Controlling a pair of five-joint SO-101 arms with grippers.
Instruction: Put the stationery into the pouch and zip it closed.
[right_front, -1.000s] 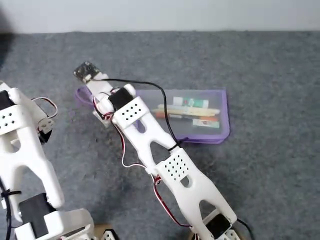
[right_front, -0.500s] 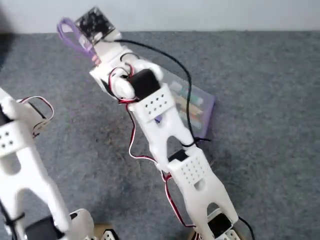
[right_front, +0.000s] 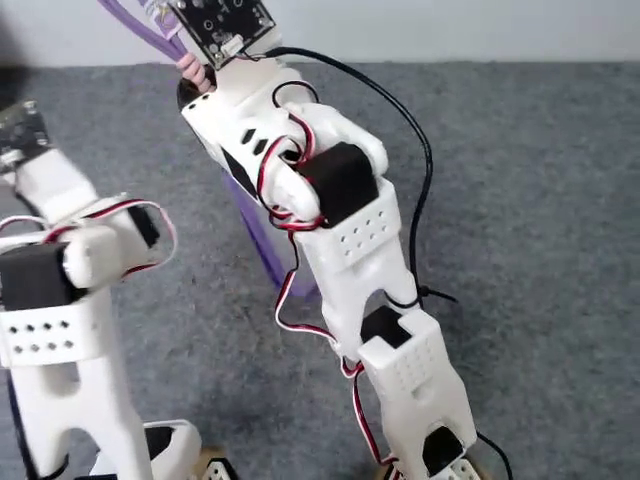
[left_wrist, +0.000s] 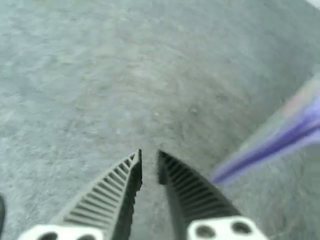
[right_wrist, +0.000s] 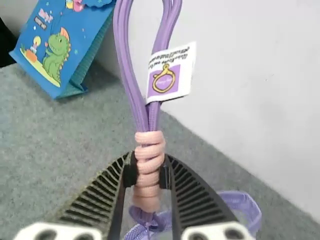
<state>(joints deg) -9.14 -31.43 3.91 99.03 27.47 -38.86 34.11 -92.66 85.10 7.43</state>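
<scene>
My right gripper (right_wrist: 147, 162) is shut on the pink cord pull (right_wrist: 148, 175) of the purple strap (right_wrist: 145, 60), which carries a small white tag (right_wrist: 170, 72). In the high view this arm stands raised mid-table, its gripper (right_front: 195, 80) up near the back wall. The translucent purple pouch (right_front: 262, 245) hangs edge-on beneath it, its contents hidden. My left gripper (left_wrist: 149, 157) hovers over bare grey carpet with only a thin slit between its fingers and nothing in them. The pouch's purple edge (left_wrist: 280, 140) shows blurred beside it. The left arm (right_front: 70, 260) stands at the table's left.
A blue paper bag with a dinosaur print (right_wrist: 65, 45) leans by the white wall behind the table. The grey carpet (right_front: 530, 200) lies open to the right of the raised arm. A black cable (right_front: 420, 180) trails along the right arm.
The right arm has risen and pulled the pouch up off the carpet by its strap, tipping it from flat to hanging edge-on. The left arm has swung up and inward.
</scene>
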